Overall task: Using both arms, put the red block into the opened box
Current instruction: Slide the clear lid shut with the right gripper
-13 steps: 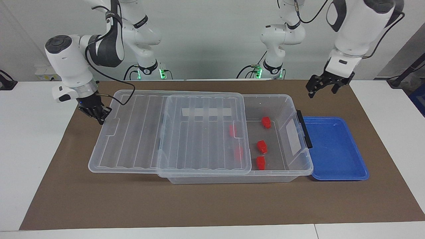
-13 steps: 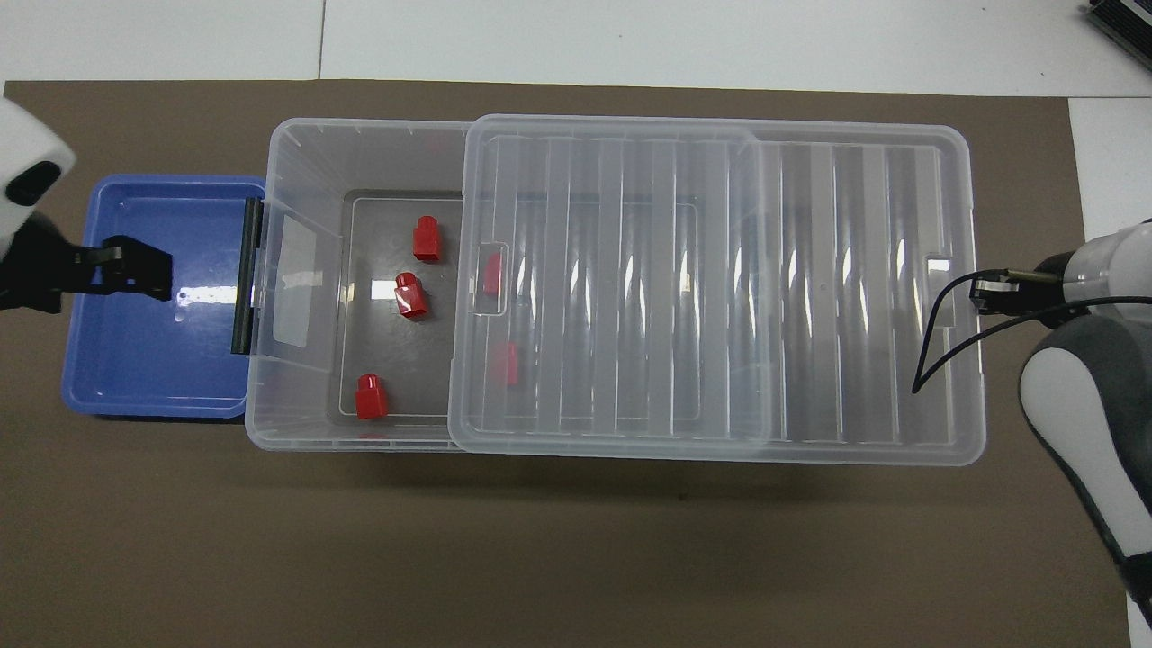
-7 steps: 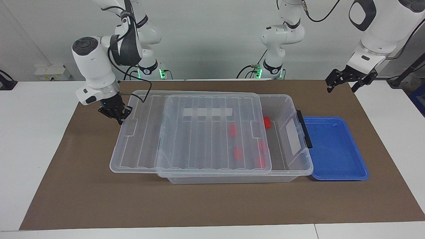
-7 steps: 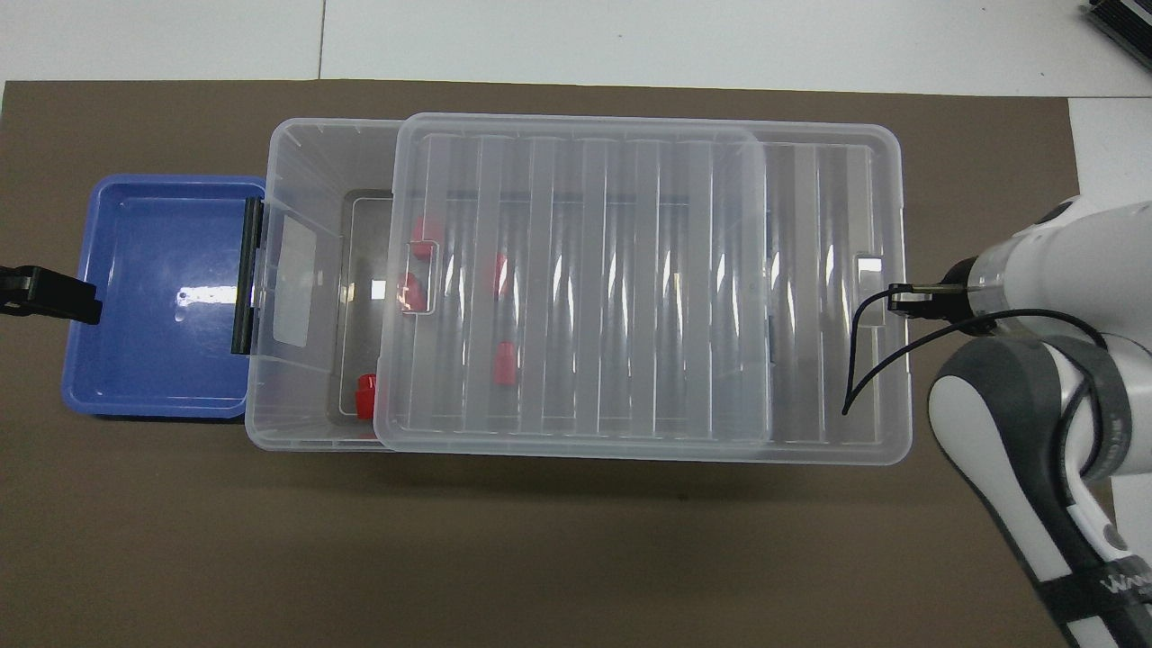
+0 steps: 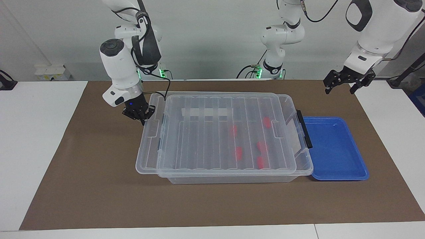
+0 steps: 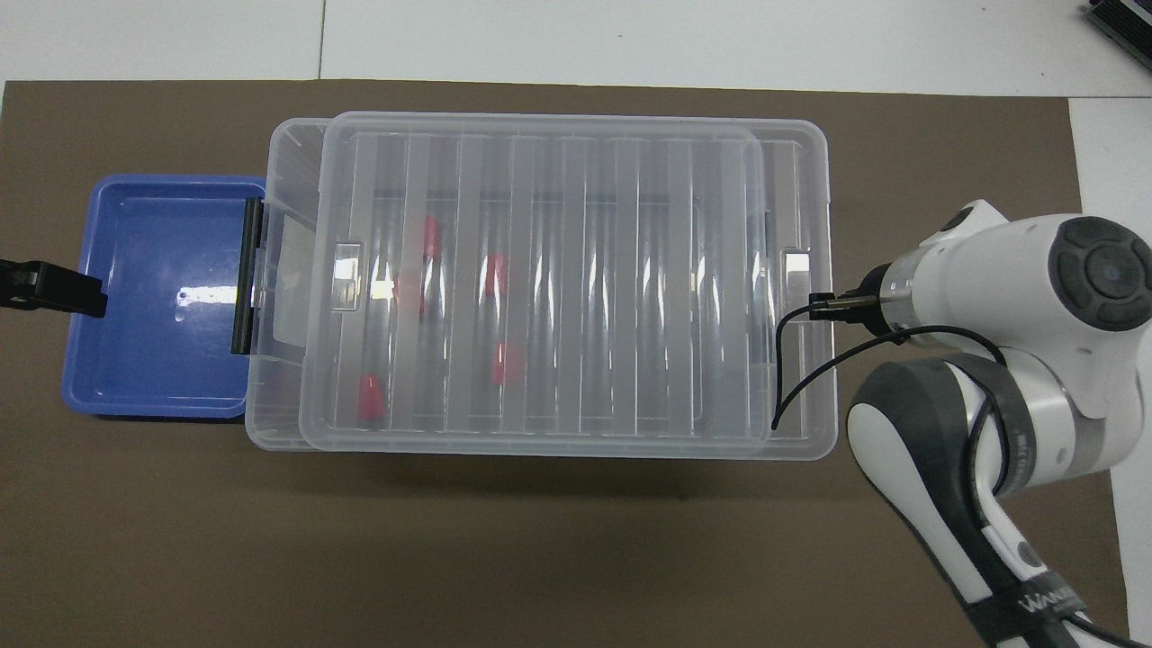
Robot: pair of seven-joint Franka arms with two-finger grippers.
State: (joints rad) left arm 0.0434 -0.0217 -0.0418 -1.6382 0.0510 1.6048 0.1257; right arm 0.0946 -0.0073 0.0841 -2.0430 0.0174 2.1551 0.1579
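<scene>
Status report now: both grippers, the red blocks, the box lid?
Right gripper shut at lid edge. Left gripper open, up over the mat. Five red blocks inside box; lid covers almost all.

Blocks [image 5: 260, 146] in box [image 5: 303, 166], lid [image 5: 212, 132] on it, tray [image 5: 335, 149] beside.

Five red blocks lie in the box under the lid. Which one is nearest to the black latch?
The red block nearest the robots: it sits closest to the black latch, seen through the lid; the others lie farther away.
</scene>
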